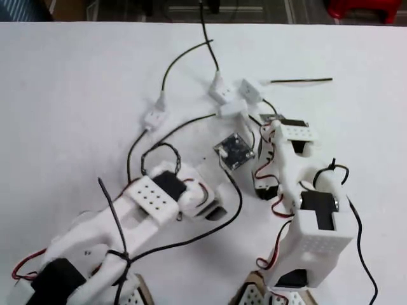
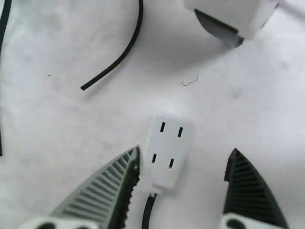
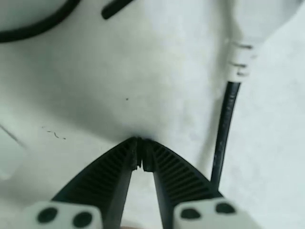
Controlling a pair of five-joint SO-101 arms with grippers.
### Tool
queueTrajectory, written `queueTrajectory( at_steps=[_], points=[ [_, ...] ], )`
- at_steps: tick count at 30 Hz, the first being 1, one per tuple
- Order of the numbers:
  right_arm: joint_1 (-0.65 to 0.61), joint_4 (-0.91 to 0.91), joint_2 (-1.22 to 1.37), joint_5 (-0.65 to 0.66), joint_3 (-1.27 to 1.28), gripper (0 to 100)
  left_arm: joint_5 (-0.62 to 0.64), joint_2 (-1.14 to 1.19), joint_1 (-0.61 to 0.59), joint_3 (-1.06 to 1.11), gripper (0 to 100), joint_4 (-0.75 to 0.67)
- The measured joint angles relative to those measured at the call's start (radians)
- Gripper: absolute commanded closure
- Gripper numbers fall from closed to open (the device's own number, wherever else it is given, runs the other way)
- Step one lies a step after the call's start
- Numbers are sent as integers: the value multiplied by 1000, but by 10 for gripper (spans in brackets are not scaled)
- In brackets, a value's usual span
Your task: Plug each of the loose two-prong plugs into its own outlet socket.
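Evidently the left gripper [image 2: 185,152] stands spread with the outlet socket [image 2: 164,152] lying between its fingers [image 2: 114,191], likely to steady it; the right gripper [image 3: 142,143], pinched empty, hangs beside a loose plug [image 3: 257,19].

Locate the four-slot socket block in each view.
High view: probably the socket block at the left gripper; slots too small to confirm.
Left wrist view: socket block between the open jaws of the left gripper, slots facing the camera.
Right wrist view: cannot pick it out.
Landmark: loose black cable end in both wrist views, possibly the same one.
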Motion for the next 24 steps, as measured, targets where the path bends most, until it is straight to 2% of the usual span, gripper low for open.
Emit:
queueTrajectory(
  at_steps=[4,8,13,20,24],
  points=[
    [0,0,0,0,0,978,0,0,-41,-9,710,0],
    [0,0,0,0,0,978,2,0,-195,-37,710,-12],
    [0,0,0,0,0,978,74,-2,-377,-5,709,-155],
    [0,0,0,0,0,978,86,-2,-430,158,710,-433],
    [0,54,5,-2,-44,977,86,-2,-430,181,710,-493]
  ],
)
